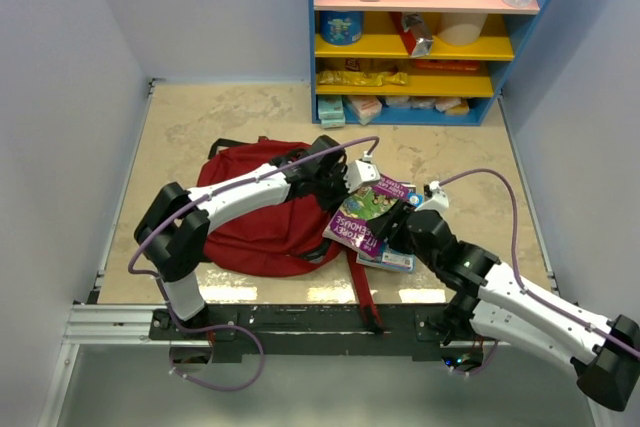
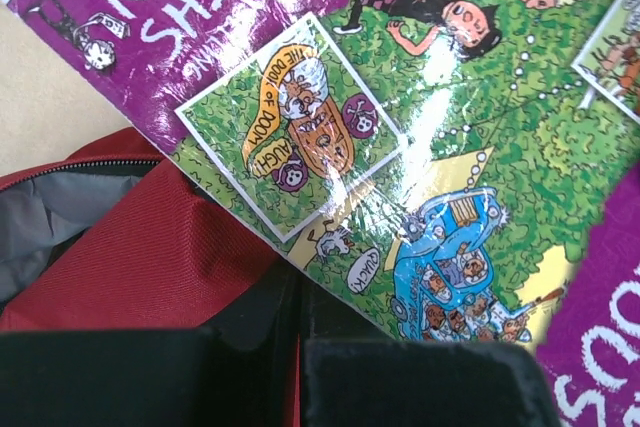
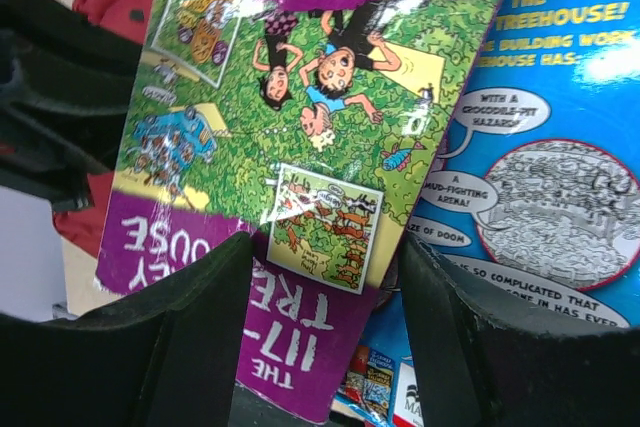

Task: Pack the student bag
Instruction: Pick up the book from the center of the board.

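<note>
The student bag [image 1: 255, 217], a dark-red backpack, lies left of the table's middle, its strap [image 1: 362, 292] trailing toward the near edge. My left gripper [image 1: 345, 182] is at the bag's right edge, its jaws pressed together on red bag fabric [image 2: 140, 257]; the grey-lined opening [image 2: 50, 217] shows beside it. A purple picture book [image 1: 362, 215] lies against that edge, partly on a blue book [image 1: 398, 260]. My right gripper [image 3: 325, 297] stands open over the purple book's [image 3: 290, 97] near end, with the blue book [image 3: 540, 147] to the right.
A blue shelf unit [image 1: 420, 37] with yellow and pink boards stands at the back right, holding snacks, a cup and bottles. Pale walls close in the table on the left and right. The metal rail [image 1: 300, 327] runs along the near edge.
</note>
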`<action>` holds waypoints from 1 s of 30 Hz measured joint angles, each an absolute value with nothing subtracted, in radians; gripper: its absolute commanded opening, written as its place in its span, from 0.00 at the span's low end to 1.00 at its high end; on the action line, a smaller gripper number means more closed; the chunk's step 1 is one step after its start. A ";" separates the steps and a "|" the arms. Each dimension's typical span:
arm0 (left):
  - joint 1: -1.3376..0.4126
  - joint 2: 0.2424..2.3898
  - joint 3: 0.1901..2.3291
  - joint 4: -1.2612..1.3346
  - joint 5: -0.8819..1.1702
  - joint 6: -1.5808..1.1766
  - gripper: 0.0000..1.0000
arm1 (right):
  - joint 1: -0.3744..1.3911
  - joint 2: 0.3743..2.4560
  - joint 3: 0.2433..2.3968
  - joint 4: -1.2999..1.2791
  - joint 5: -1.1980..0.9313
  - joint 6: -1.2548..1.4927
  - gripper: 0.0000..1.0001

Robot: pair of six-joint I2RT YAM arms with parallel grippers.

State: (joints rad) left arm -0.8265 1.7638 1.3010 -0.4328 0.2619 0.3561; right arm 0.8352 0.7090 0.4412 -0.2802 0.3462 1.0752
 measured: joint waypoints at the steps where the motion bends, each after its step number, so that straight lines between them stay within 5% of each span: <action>1: -0.825 1.764 1.296 -0.430 0.255 0.357 0.00 | 0.835 0.717 0.446 -0.273 0.339 1.065 0.60; 16: -0.870 1.775 1.319 -0.416 0.371 0.331 0.00 | 0.844 0.618 0.667 -0.636 0.599 1.206 0.60; 30: -0.899 1.819 1.362 -0.433 0.379 0.324 0.00 | 0.844 0.582 0.597 -0.911 0.699 1.439 0.66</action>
State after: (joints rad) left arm -0.8993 1.8187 1.3624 -0.4328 0.3794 0.3241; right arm 0.8440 0.5816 0.5968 -0.9108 0.6994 1.4395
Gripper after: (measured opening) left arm 0.030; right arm 0.647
